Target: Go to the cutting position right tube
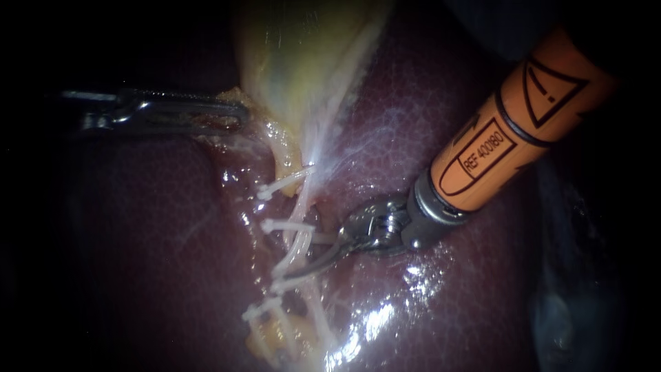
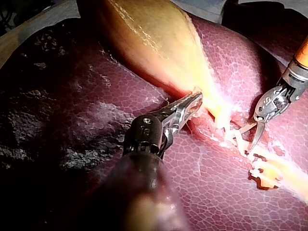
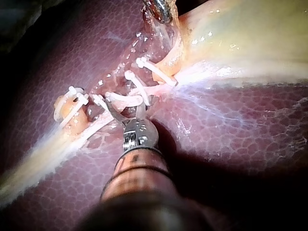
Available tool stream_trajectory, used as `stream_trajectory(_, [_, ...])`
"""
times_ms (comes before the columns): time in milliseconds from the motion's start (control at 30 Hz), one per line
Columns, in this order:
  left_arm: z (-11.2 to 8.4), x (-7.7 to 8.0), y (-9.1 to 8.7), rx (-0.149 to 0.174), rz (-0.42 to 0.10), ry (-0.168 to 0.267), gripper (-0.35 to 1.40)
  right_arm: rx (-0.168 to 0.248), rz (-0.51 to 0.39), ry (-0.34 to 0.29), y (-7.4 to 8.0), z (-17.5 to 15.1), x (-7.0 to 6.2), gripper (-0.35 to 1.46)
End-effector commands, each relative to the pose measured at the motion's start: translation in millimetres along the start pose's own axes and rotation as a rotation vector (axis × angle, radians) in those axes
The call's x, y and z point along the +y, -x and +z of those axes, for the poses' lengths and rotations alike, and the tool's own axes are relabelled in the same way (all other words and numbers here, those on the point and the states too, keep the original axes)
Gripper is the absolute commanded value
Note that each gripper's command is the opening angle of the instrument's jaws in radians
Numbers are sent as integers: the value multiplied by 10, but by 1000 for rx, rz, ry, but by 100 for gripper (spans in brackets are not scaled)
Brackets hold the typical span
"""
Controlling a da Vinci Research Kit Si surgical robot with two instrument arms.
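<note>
The right instrument [image 1: 313, 256] has its hand spread, one blade on either side of the right tube [image 1: 300, 244], just below a white clip [image 1: 288, 224] and over the liver [image 1: 427, 303]. The left instrument [image 1: 239, 114] has its hand pinching the gallbladder [image 1: 303, 62] at its narrow end.

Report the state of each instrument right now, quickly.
Left instrument: shut on the edge of the gallbladder.
Right instrument: open, holding nothing.
</note>
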Motion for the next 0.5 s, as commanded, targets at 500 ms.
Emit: stream_trajectory(500, [0,0,-1,0,0,0,-35,15,1,-36,-15,-40,-37,134])
